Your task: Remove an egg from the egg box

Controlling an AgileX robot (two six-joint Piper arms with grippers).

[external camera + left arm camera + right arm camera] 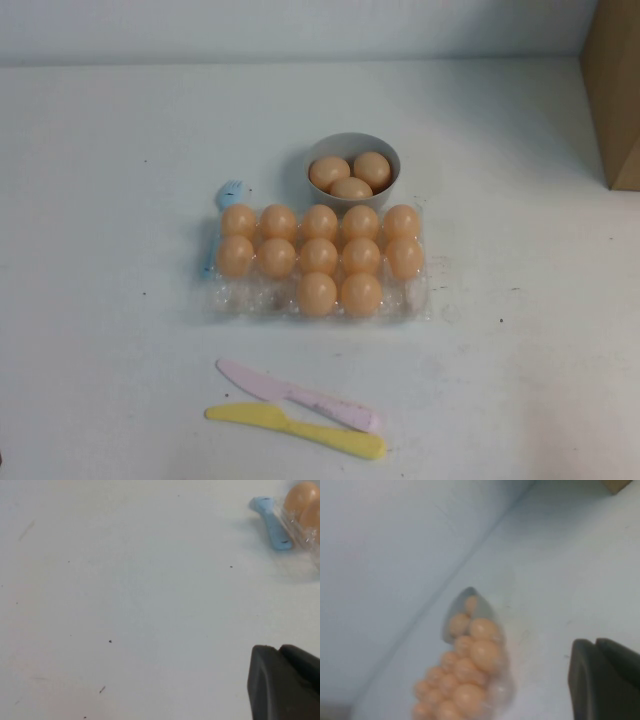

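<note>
The egg box (318, 262) sits mid-frame, long axis left-right, front row part-empty. No loose egg lies front-right. Right gripper (605, 680) is likelier nearer than left gripper (282, 682); both are shut.

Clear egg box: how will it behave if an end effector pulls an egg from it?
The egg box looks thin, crinkly: probably flexes and lifts. Twelve eggs weigh it, so it likely stays. Left end effector and right end effector are off it.
</note>
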